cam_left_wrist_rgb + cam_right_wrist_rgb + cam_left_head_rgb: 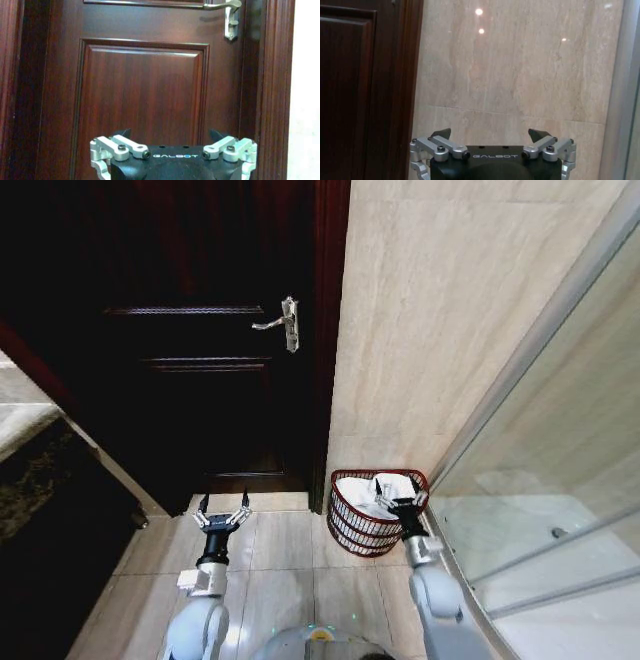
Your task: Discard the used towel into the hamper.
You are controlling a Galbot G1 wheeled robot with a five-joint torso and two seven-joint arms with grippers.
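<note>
Pale tiled floor (285, 545), hamper (357, 532) standing on it

The left pincer (170, 137) sits at the frame's bottom, jaws spread, facing a dark wooden door (142, 97); a silver door handle (227, 15) shows upper right.

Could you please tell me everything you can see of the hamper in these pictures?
The hamper is a small round reddish-brown openwork basket of thin slats, narrowing slightly towards its base. It stands upright on the pale tiled floor, in the corner by the beige wall, between the dark wooden door and the glass shower screen. A white towel lies inside. The open right gripper hangs above its rim.
</note>
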